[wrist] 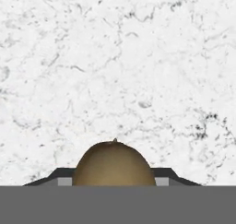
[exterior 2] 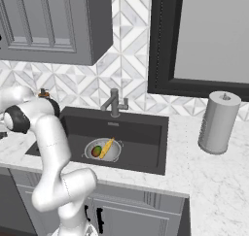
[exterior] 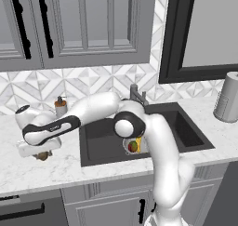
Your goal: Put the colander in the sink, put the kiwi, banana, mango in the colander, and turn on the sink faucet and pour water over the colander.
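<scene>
Kiwi [wrist: 114,164] handling: the fruit sits on the marble tabletop [exterior: 56,167] to the left of the sink [exterior: 186,127], near the front edge, and the fingers [wrist: 166,172] are clenched on it, one on each side. In the hand view you see its brown dome rising between the two dark tips, stem nub uppermost.

Treat the fruit as light, firm and slightly yielding. Its fuzzy skin should give fair friction, but the rounded oval form can roll or squirt out if the contact sits off the widest part. Judge the hold to be across the middle of the body, which is the correct place; avoid the tapered ends.

Colander [exterior 2: 103,150] status: it lies inside the sink, near the middle of the basin floor. The mango [exterior 2: 97,151] and the banana [exterior 2: 106,148] already rest in it, touching one another. The sink faucet [exterior 2: 115,104] stands at the back rim.

Lift straight up before you swing toward the basin. Keep the fruit clear of the sink wall, and release low over the colander to limit bounce.
</scene>
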